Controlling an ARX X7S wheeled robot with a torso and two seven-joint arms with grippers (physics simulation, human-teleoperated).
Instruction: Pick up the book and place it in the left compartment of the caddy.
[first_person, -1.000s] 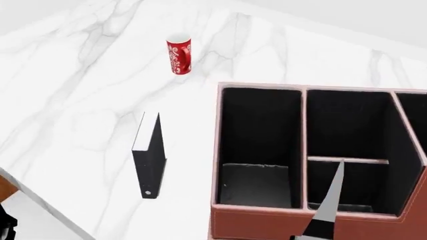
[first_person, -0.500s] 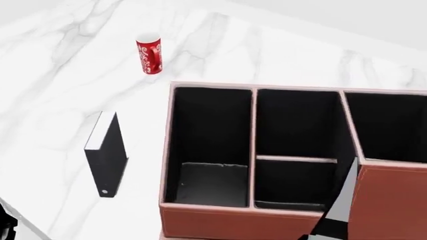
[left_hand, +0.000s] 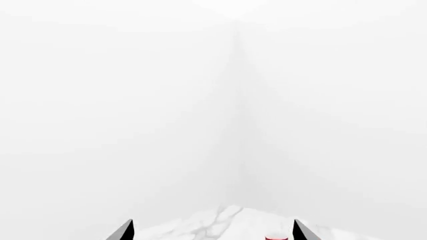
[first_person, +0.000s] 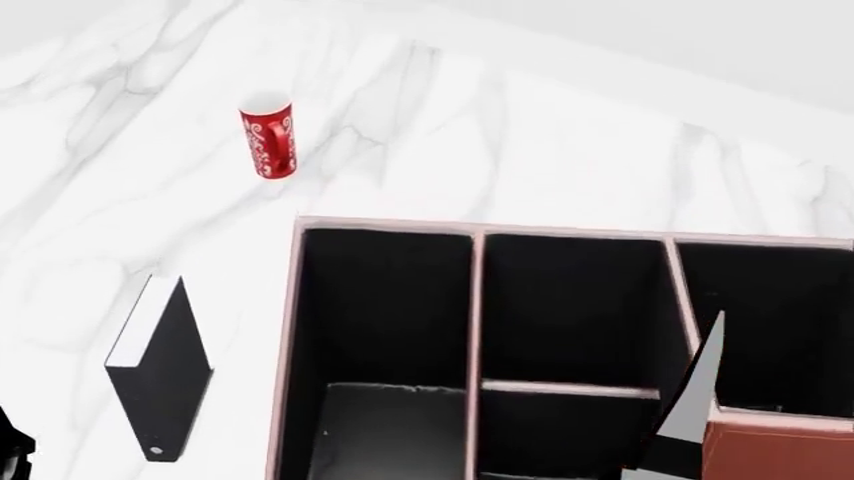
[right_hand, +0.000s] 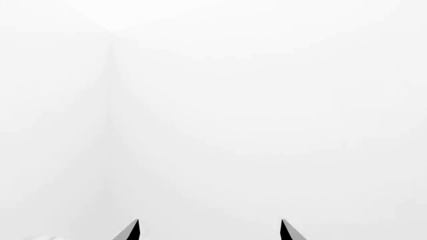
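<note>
Across the head view, white marble surface (first_person: 561, 130) carries everything. Caddy (first_person: 286, 400), reddish-brown with black interior and pale stitched edges, fills the lower right part of the view; left compartment (first_person: 380, 320) is the undivided section at its left end, greyish floor visible, nothing in it. Middle section beside it has a crossbar. Book (first_person: 160, 385) stands upright on the surface just left of the caddy, apart from it, black cover, white page edges, small round white mark low on the spine. Red patterned mug (first_person: 268, 135) stands upright farther back, well apart from book and caddy. Right pincer (right_hand: 210, 231): two dark fingertips spread apart, nothing between them, facing blank white. Left pincer (left_hand: 213, 231): fingertips likewise apart, empty, marble and a sliver of red between them.
</note>
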